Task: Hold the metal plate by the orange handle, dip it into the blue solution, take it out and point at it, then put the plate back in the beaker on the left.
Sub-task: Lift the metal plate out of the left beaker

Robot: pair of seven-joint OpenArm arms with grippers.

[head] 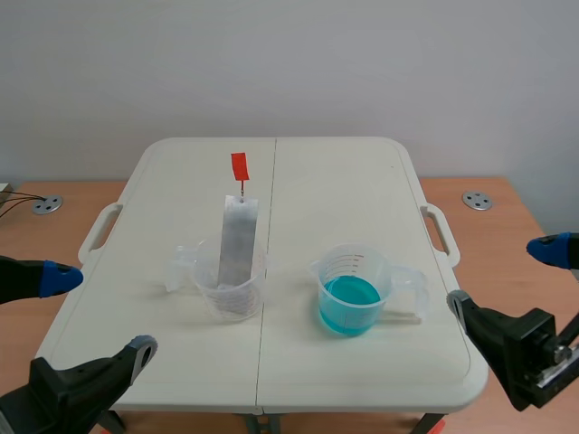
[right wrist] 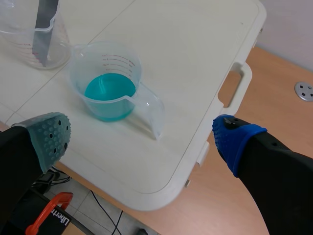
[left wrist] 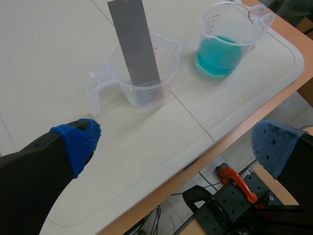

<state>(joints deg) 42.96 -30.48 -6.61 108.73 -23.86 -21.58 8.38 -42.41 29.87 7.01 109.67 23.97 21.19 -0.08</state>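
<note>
The metal plate (head: 237, 240) stands nearly upright in the clear beaker (head: 226, 291) just left of the frame's centre, its lower end inside the beaker. The orange handle (head: 239, 165) sits above it, joined by what looks like a thin stem. The second beaker (head: 360, 287), right of centre on the worktop (head: 344, 181), holds the blue solution (head: 349, 298).

The left gripper (head: 95, 316), in the lower left corner, is released and holds nothing. The right gripper (head: 507, 276), in the lower right corner, is likewise spread wide and bare.

The plate looks thin, stiff, light and smooth, so it would probably slip if pinched on its faces. The handle is the place to grip, across its flat sides. It is small and its stem slender, so the plate may swing beneath it. Both beakers appear to be light plastic and could tip if the plate drags on a rim, so a straight lift seems wise.
</note>
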